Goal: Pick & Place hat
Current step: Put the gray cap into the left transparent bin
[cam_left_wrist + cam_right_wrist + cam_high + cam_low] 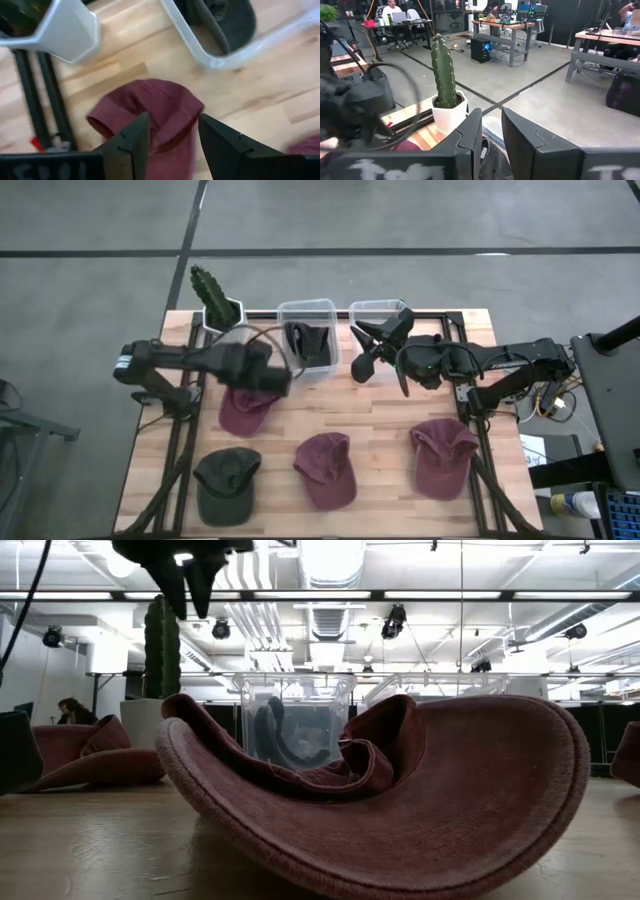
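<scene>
Several hats lie on the wooden table, upside down: a maroon hat at the left, a dark green hat, a maroon hat and another maroon hat near the front edge. My left gripper hangs open above the left maroon hat, one finger on either side of it, apart from it; the low view shows this gripper high up. My right gripper hovers level above the bins, its fingers a narrow gap apart with nothing between them.
A clear bin at the back holds a dark hat; a second clear bin stands to its right. A cactus in a white pot stands at the back left. Black frame rails run along both table sides.
</scene>
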Controlling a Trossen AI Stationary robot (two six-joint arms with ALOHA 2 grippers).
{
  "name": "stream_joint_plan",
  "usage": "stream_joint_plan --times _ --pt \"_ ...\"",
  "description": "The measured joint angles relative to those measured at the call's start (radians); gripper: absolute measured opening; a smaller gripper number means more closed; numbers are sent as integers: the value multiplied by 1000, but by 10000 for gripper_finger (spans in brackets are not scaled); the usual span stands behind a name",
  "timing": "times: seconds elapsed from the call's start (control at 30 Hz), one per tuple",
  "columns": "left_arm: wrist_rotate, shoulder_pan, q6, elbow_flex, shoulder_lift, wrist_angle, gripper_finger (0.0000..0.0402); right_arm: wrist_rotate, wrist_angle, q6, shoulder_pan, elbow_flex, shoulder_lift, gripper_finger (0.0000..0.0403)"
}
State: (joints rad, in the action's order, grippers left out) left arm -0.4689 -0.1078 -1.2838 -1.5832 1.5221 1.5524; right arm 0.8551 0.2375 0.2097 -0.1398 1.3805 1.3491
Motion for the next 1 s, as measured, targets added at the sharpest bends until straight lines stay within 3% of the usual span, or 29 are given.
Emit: stream_joint_plan --times 0.2,0.4,0.5,0.73,1.0 --pt "55 -86 -196 166 -75 -6 160 -37 6 0 0 0 0 68" --pt "351 -161 -372 311 -135 -30 160 -50 19 22 0 0 0 68" --pt "437 -216 -465 358 -148 -63 160 -53 21 22 0 0 0 68" --pt "541 -369 -680 373 -144 -113 160 -53 21 23 0 0 0 68" --pt "572 -558 -967 378 -143 -146 160 -53 21 23 0 -1 0 68"
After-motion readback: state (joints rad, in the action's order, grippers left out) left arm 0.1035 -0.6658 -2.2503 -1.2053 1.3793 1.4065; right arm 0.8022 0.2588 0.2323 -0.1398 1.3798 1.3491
